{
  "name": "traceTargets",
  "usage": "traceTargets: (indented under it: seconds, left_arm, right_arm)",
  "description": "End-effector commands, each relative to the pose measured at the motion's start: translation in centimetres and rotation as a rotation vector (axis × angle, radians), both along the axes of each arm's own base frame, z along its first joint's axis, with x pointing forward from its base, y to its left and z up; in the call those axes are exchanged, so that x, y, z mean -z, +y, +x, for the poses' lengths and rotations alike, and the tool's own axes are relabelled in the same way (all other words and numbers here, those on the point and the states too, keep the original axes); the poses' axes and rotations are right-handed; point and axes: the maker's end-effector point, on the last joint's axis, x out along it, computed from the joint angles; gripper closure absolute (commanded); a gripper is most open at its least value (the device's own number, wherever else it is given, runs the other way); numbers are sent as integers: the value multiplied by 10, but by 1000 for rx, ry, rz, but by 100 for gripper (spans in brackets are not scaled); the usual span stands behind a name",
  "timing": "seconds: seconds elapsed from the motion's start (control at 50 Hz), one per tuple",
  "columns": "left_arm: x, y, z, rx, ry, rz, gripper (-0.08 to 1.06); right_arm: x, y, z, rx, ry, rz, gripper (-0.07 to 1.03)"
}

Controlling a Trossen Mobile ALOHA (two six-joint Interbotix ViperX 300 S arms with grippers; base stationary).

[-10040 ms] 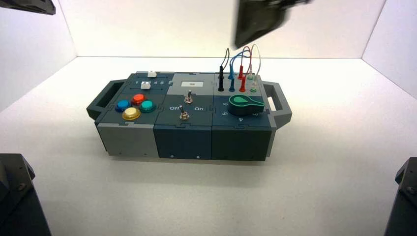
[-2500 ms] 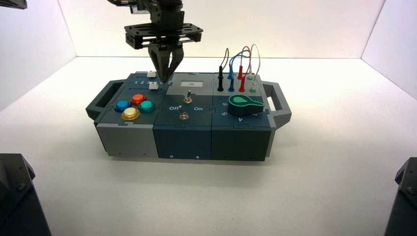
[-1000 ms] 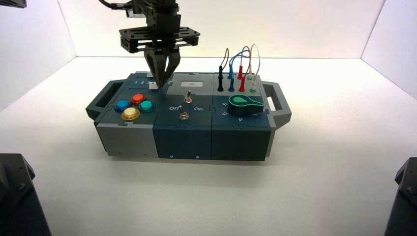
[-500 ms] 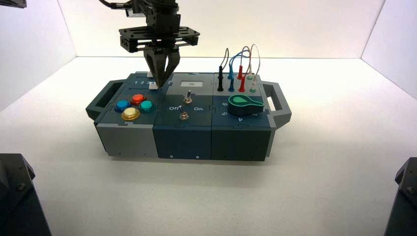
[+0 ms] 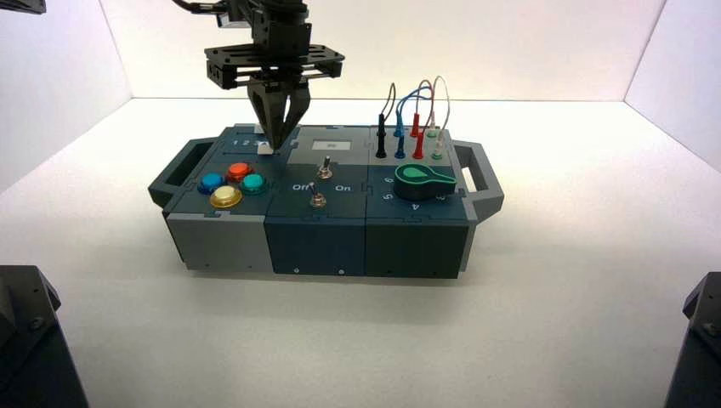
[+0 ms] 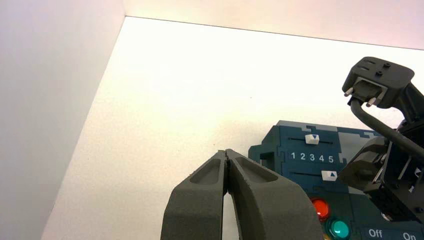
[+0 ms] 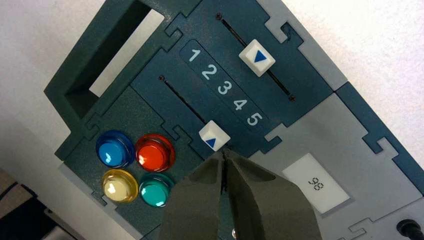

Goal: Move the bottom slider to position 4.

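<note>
Left arm [image 5: 23, 6] mostly cut off by high view's edge; numeral 5 hidden behind right gripper.

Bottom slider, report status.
Right pincer shut, beside bottom slider. Slider near 4. Left pincer shut, idle, left of box. No obstruction seen along track.

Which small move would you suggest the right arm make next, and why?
I would probably lift the right gripper gently away: the bottom slider looks roughly level with the printed 4, and the closed jaws sit right beside it, so further pushing might shift it.
</note>
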Motion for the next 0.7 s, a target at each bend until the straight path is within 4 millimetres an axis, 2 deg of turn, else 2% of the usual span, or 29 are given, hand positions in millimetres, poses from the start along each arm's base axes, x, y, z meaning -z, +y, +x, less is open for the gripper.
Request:
traceTargets:
  seconds: [0.02,0.7]
  left_arm:
    - [-12,2,5,-6,-31,3,101]
    - [-13,1,5,-5,-31,1,101]
  right_arm:
    - [-31,13,2,-5,-45,62,98]
    - [-28,13,3,-4,-43,57,98]
